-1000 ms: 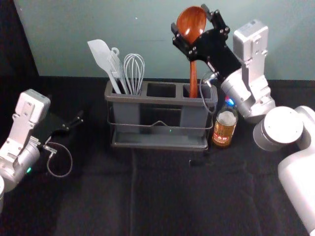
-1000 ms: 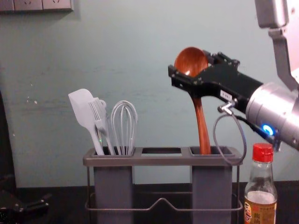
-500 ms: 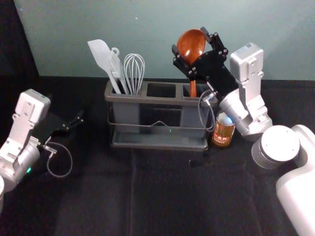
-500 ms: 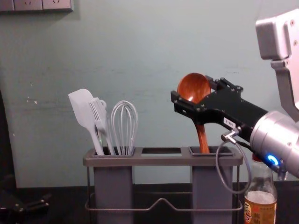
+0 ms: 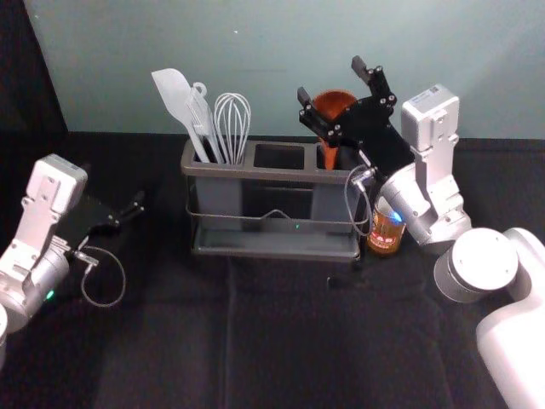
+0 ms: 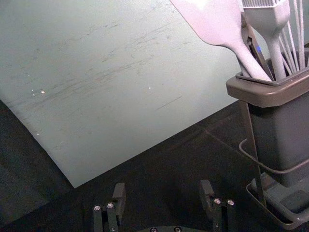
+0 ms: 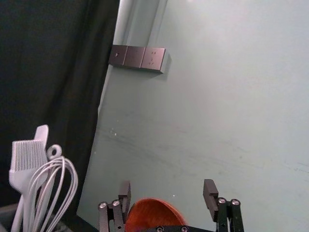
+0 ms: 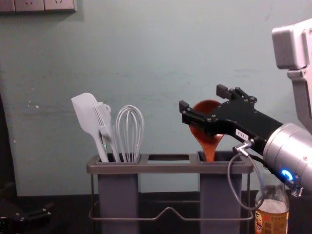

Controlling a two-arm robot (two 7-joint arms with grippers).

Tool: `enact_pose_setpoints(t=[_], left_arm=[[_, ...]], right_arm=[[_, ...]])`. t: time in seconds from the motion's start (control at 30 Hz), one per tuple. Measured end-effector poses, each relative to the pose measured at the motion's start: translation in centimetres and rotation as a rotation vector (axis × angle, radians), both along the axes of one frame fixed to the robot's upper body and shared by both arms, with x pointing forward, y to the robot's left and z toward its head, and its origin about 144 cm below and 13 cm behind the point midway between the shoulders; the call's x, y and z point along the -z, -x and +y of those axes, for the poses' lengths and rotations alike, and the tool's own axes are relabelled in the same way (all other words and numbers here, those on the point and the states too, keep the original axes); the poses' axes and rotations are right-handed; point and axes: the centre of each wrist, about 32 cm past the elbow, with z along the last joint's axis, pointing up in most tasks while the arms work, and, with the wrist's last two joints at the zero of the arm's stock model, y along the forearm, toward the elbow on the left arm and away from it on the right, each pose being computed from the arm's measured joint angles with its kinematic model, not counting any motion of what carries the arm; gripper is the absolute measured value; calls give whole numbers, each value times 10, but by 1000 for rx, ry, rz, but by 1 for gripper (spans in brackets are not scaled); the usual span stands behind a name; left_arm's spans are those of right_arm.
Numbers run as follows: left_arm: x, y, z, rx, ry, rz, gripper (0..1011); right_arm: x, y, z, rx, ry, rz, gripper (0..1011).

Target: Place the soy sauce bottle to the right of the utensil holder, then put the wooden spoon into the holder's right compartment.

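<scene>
Fingers spread wide apart on my right gripper (image 8: 203, 98), with the bowl of the spoon (image 8: 209, 141) between them and nothing pinched, as far as I can tell. Its handle runs down into the right compartment (image 8: 221, 202) of the holder (image 8: 170, 168), bowl uppermost and leaning slightly. I judge the spoon released, so what remains is backing out cleanly. It should be light and stiff, its polished reddish wood rather slippery; if I had to take it again, I'd close on the neck just under the bowl, since the rounded bowl could roll against flat pads. One finger lies close to the bowl and might tip it as I withdraw, and my looped cable (image 8: 229, 179) could catch the rim or the bottle (image 8: 271, 222). That one stands upright just right of the holder: clear-walled, pale liquid, paper label, probably heavier and breakable. Smooth grey walls and thin wire make up the holder, whose left compartment carries a flat-bladed spatula (image 8: 84, 109), a ribbed brush (image 8: 103, 119) and a springy whisk (image 8: 129, 126). My left gripper (image 6: 163, 191) idles left of the holder, fingers apart.
</scene>
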Motion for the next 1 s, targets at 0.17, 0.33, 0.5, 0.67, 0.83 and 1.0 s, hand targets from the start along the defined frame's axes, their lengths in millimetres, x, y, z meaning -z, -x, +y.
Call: enact_pose_setpoints(t=[0.17, 0.33, 0.5, 0.67, 0.83, 1.0], left_arm=[[0, 0, 0, 0, 0, 0, 1005], [0, 0, 0, 0, 0, 0, 1005], [0, 0, 0, 0, 0, 0, 1005], [0, 0, 0, 0, 0, 0, 1005], [0, 0, 0, 0, 0, 0, 1005], [0, 0, 0, 0, 0, 0, 1005]], right_arm=[[-5, 0, 1, 1, -18, -14, 1004], [-17, 0, 0, 9, -35, -47, 1004], [-29, 8, -3, 24, -42, -61, 1004], [-36, 21, -7, 29, -56, -74, 1004], [-40, 40, -16, 38, -73, -81, 1004], [-38, 56, -25, 63, -75, -68, 1004]])
